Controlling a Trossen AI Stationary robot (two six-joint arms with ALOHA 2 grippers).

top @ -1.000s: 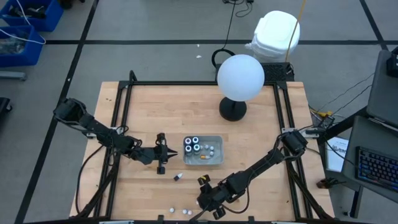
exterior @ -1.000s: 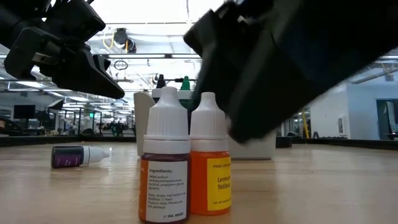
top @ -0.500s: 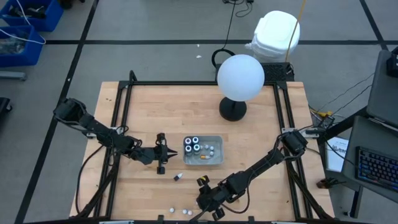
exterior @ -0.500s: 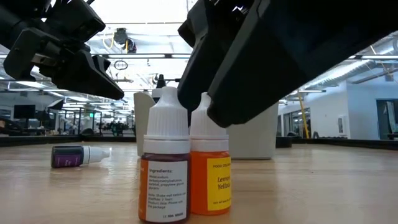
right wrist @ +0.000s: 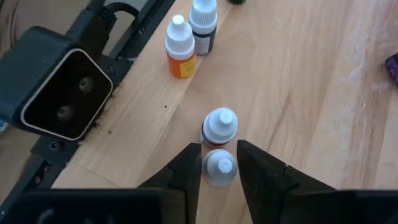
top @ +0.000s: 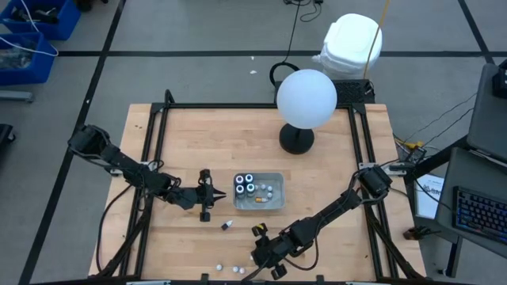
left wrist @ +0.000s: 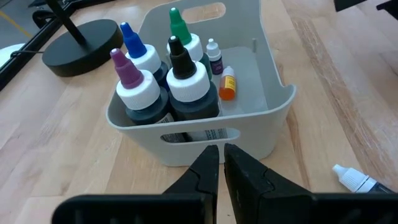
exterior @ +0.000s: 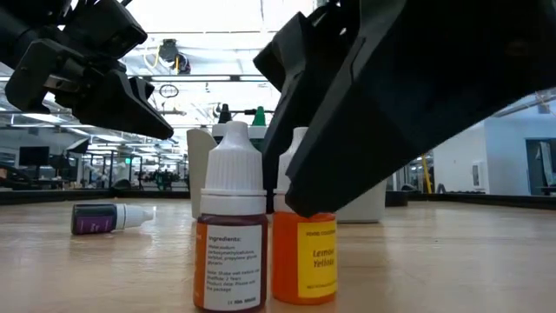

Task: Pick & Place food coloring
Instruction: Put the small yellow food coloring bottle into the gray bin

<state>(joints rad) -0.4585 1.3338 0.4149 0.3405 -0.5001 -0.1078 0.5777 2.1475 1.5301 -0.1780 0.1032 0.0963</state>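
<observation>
Right gripper [right wrist: 219,163] pinched the yellow bottle [exterior: 306,261], label reading "Lemon Yellow"; its cap was partly hidden behind the fingers. Adjacent red bottle [exterior: 229,261] read "Ingredients", the rest illegible.

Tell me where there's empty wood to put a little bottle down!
Bare wood lies between the lamp base and the gray bin, and right of the bin toward the table's right rail. The near edge is crowded: small bottles stand there with the right claw around one. The left claw waits beside the bin.
</observation>
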